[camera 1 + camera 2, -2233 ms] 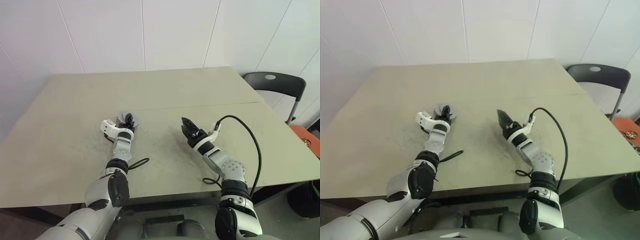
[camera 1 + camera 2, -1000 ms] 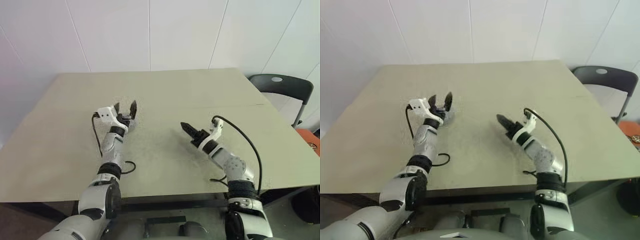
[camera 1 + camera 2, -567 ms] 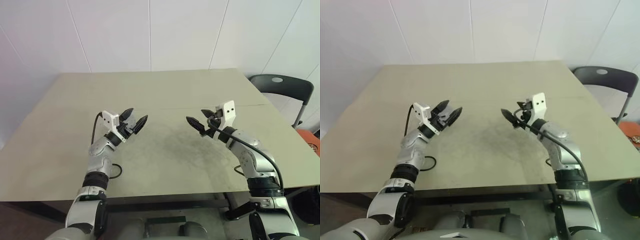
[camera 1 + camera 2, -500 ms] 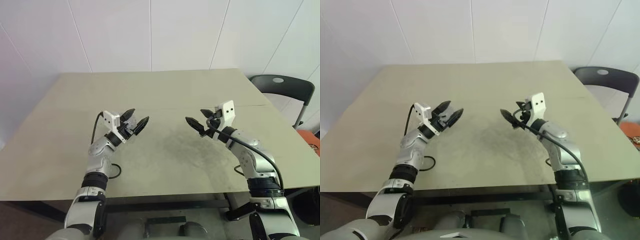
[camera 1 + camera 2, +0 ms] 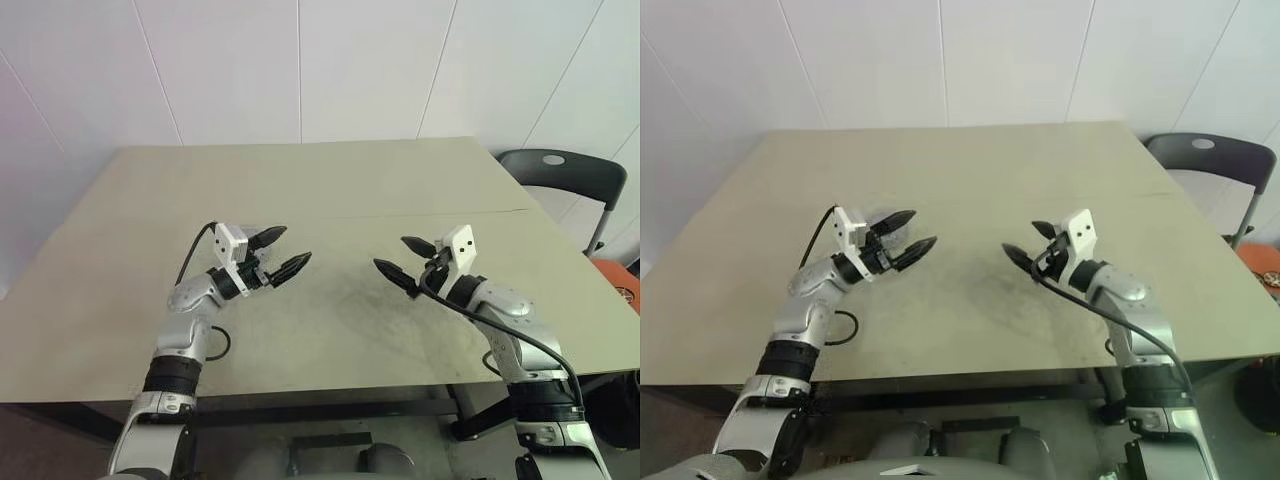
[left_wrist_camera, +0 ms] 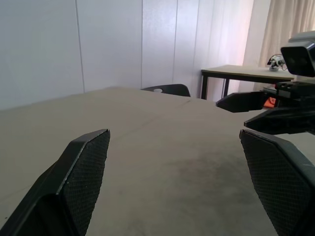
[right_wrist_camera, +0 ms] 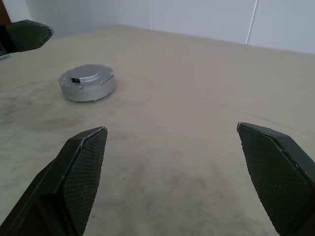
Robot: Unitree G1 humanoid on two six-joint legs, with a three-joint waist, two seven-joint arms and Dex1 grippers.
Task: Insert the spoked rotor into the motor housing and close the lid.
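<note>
Claws gape wide, holding nothing.

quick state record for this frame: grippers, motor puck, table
left gripper: open, empty, raised above the table
right gripper: open, empty, raised above the table
motor housing: closed silver puck, flat on the table, nothing touching it; seen from the right wrist
table: beige top, puck the one loose part seen on it
chair: dark, beyond the table's right corner

left gripper raised, jaws spread, right gripper likewise
</note>
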